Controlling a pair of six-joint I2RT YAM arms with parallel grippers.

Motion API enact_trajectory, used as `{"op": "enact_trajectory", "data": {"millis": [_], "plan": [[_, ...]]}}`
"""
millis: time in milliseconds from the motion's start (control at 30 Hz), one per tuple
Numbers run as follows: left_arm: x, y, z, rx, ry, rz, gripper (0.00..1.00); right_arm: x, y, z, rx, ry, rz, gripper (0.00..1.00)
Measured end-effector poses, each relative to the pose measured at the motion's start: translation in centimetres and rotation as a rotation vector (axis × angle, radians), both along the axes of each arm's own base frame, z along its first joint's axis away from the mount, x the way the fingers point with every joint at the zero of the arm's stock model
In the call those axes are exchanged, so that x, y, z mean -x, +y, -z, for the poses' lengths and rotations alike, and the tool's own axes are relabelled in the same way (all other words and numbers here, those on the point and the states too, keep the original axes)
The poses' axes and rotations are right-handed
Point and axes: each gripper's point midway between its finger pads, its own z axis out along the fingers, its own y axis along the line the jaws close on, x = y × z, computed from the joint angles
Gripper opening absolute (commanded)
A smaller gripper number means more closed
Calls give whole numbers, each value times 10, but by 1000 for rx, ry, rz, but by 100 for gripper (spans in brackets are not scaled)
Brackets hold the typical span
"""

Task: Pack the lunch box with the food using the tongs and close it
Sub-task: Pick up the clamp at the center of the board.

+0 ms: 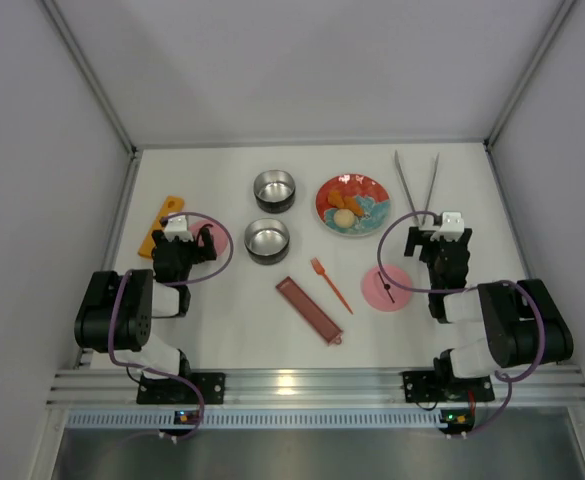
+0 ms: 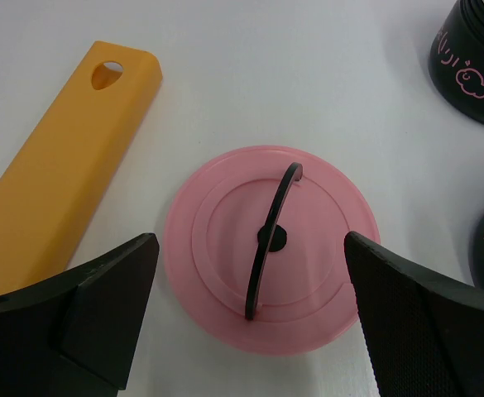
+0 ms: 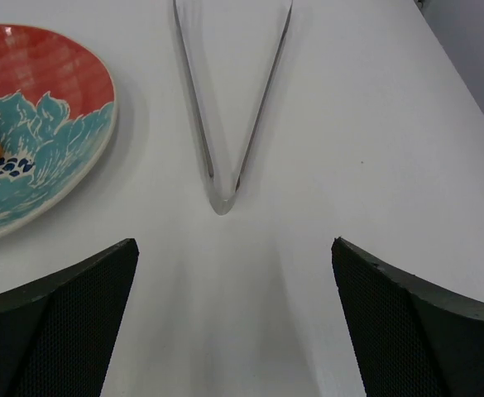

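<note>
We judge the step in hand to be picking up the tongs (image 3: 222, 194), since nothing is packed yet. The food (image 1: 344, 212), fried chunks and a pale ball, sits on the patterned plate (image 1: 376, 192). The plate is just right of two empty steel tins, the far tin (image 1: 274, 190) and the near tin (image 1: 268, 241), at mid-tabletop.

The tongs lie flat near the far right corner of the tabletop, their joined end pointing at our right claw (image 3: 233, 248), which hangs wide open and empty just short of it. Our left claw (image 1: 189, 246) is likewise wide open and empty, over one pink lid (image 2: 270, 248) near the left edge, beside the orange bar (image 2: 51, 182). The other pink lid (image 1: 386, 288) lies toward the near right corner.

To do this well, we would advance past the joint and straddle both slim arms partway along, so that closing squeezes the tips together. The metal is thin and lies flat on the tabletop, so we should come down low and square, or the arms may slip out.
</note>
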Motion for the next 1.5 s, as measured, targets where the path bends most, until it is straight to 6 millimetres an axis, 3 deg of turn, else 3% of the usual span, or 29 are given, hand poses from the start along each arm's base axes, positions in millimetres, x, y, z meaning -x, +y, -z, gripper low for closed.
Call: {"op": "enact_trajectory", "data": {"millis": [133, 200, 300, 400, 467, 533, 600, 633, 667, 733, 800, 867, 933, 1100, 1167, 1233, 1367, 1500], "plan": [[0, 0, 0, 0, 0, 0, 99, -1, 4, -3, 2, 6, -23, 99], [0, 0, 0, 0, 0, 1, 99, -4, 5, -15, 4, 3, -31, 100], [0, -2, 0, -7, -2, 17, 99, -10, 8, -60, -10, -65, -39, 99], [4, -10, -5, -12, 17, 75, 99, -15, 12, -123, -16, -144, -62, 99], [1, -17, -24, -36, 26, 132, 99, -20, 15, -163, -14, -170, -79, 99], [-21, -17, -68, -73, 6, 155, 99, -28, 17, -201, -11, -162, -87, 99], [-53, -12, -127, -102, -27, 140, 99, -35, 19, -233, -15, -128, -96, 99], [-70, -7, -165, -122, -62, 117, 99, -37, 20, -236, -26, -94, -103, 100], [-81, -1, -197, -140, -92, 91, 99, -48, 20, -261, -39, -96, -106, 99], [-91, 8, -249, -158, -124, 45, 99, -62, 18, -274, -65, -35, -110, 99], [-90, 12, -274, -174, -110, 32, 99, -80, 15, -278, -88, 35, -98, 99], [-84, 8, -277, -189, -52, 72, 99, -99, 11, -262, -98, 135, -75, 99], [-76, -1, -262, -184, 27, 132, 99, -112, 8, -225, -103, 268, -46, 99], [-61, -14, -192, -133, 313, 226, 99, -109, 6, -96, -102, 661, -7, 100], [-58, -13, -162, -126, 449, 245, 99, -103, 7, -53, -105, 789, -5, 99], [-55, -14, -138, -123, 579, 278, 99, -97, 7, -24, -104, 877, -3, 99], [-44, -17, -102, -101, 756, 325, 99, -93, 7, 6, -103, 954, 3, 99], [-28, -19, -89, -80, 815, 333, 99, -96, 6, 22, -101, 986, 8, 99]]}}
